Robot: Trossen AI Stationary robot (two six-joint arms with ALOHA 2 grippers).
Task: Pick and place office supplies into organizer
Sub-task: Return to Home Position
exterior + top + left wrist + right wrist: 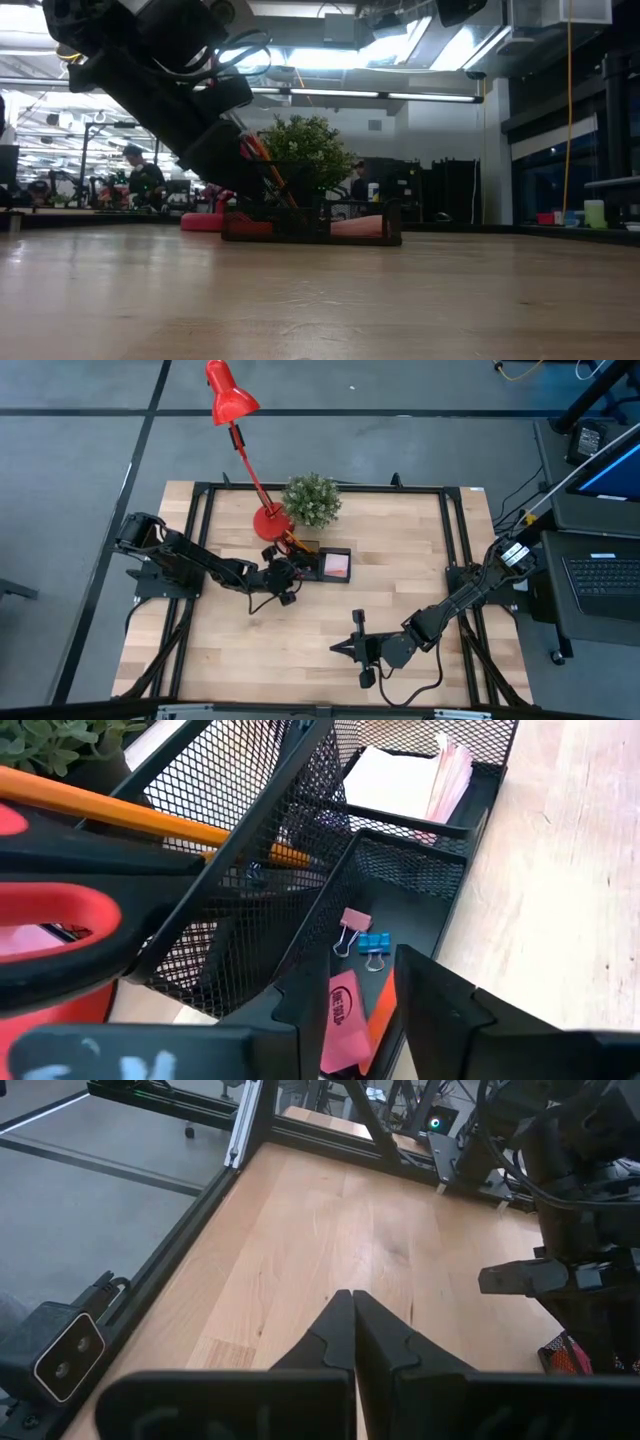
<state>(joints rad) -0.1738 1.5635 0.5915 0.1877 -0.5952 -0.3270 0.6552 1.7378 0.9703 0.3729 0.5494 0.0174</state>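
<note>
The black mesh organizer (322, 552) stands at the table's middle back. Its tall cup (250, 890) holds red-handled scissors (60, 920) and an orange pencil (120, 815). A pink sticky-note pad (338, 566) lies in the far compartment. The low front tray holds a pink binder clip (352, 925), a blue binder clip (373, 945) and a pink eraser (343, 1010). My left gripper (355, 982) hangs open over this tray, slanting down, a finger on either side of the eraser. My right gripper (345, 648) is shut and holds nothing, above the table near the front.
A red desk lamp (232, 400) has its round base (270, 520) just behind the organizer, beside a green potted plant (312, 500). Black frame rails (455, 540) run along the table's edges. People stand in the room beyond the table (135, 175).
</note>
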